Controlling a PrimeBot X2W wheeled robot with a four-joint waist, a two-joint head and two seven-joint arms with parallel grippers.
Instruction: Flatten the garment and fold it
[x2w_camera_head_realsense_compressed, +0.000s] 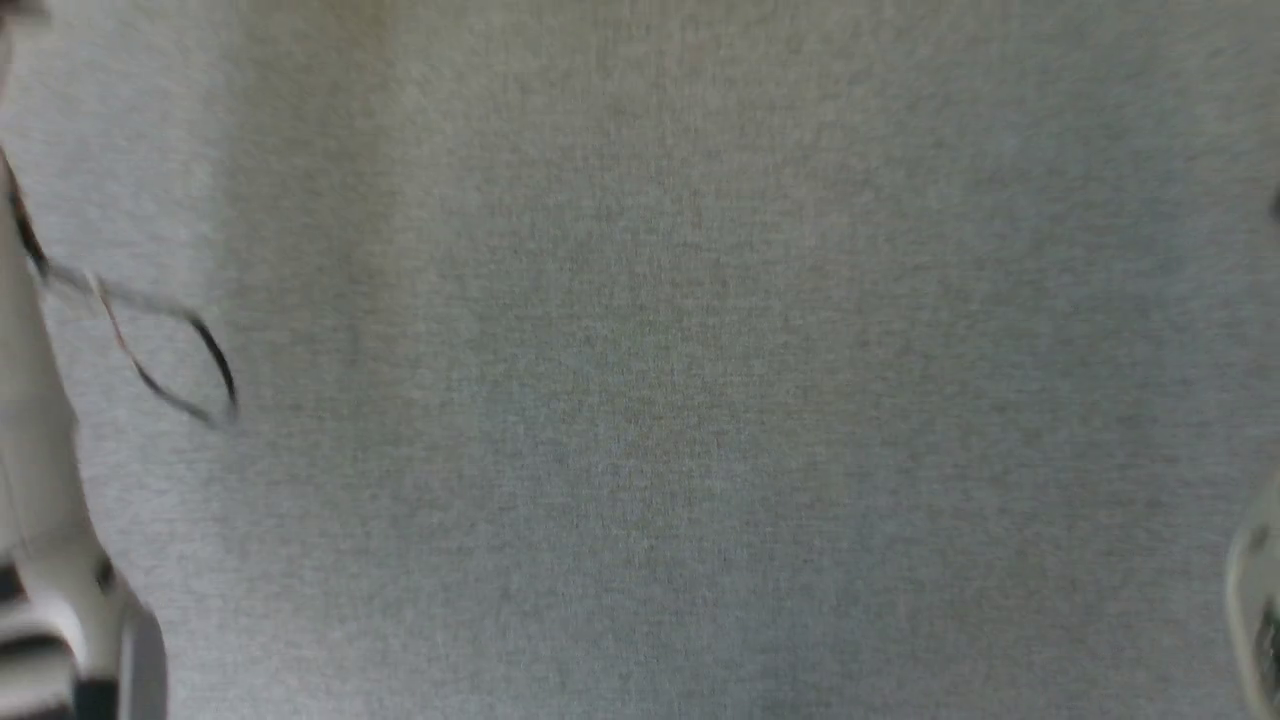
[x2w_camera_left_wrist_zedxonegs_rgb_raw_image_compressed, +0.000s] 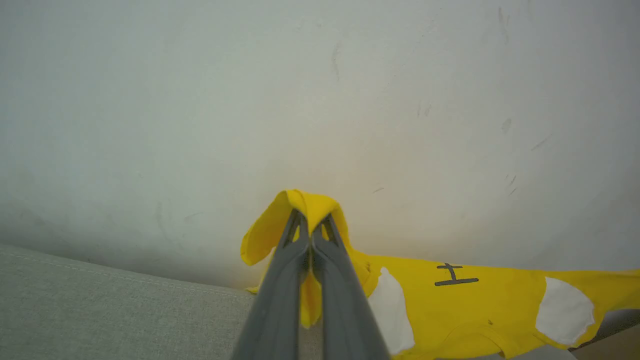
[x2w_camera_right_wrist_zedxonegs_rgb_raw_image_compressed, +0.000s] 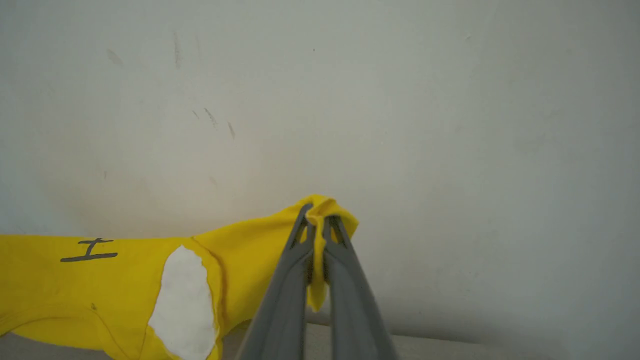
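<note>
Two grippers each pinch a bunch of one bright yellow thin-cloth T-shirt (x2w_camera_left_wrist_zedxonegs_rgb_raw_image_compressed: 480, 305), which hangs stretched between them in front of a scuffed white wall (x2w_camera_left_wrist_zedxonegs_rgb_raw_image_compressed: 200, 100). The left gripper (x2w_camera_left_wrist_zedxonegs_rgb_raw_image_compressed: 311, 225) has its long dark-grey fingers pressed together on a fold of yellow cloth that puffs out over the tips. The right gripper (x2w_camera_right_wrist_zedxonegs_rgb_raw_image_compressed: 316, 220) is clamped the same way on the shirt's other end (x2w_camera_right_wrist_zedxonegs_rgb_raw_image_compressed: 75, 285). Rounded white patches (x2w_camera_left_wrist_zedxonegs_rgb_raw_image_compressed: 562, 310) and a small black printed mark (x2w_camera_left_wrist_zedxonegs_rgb_raw_image_compressed: 454, 276) face the wrist cameras. A grey woven fabric surface (x2w_camera_left_wrist_zedxonegs_rgb_raw_image_compressed: 100, 305) lies below, its stitched far edge meeting the wall; whether the shirt touches it is unclear. In the blurred head view, a pale forearm (x2w_camera_head_realsense_compressed: 40, 500) with a thin black cable (x2w_camera_head_realsense_compressed: 180, 370) stands over the surface's left edge.
</note>
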